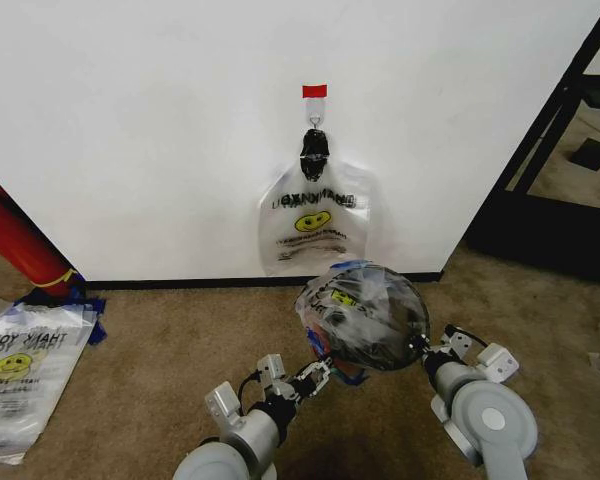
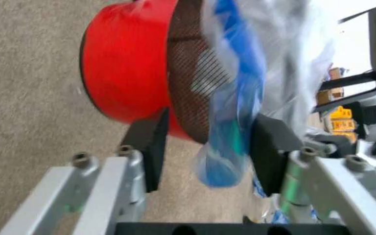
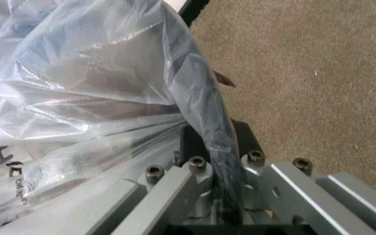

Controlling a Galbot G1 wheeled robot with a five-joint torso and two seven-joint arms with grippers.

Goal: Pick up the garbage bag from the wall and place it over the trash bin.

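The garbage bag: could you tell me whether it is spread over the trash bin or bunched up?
Spread: the garbage bag drapes over the trash bin, with the left gripper and right gripper at its sides.

The garbage bag over my trash bin is clear, crinkly film with black lettering, a yellow smiley and blue strips — one blue strip hangs between my left gripper's black pads. The bin itself is black wire mesh with a red band. My right gripper is grey metal with dark screws and black pads, and a dark fold of film runs through it. On the white wall, a red tape tab sits above a black clip and another clear bag with the same yellow face. The carpet is mottled tan; the baseboard is black.
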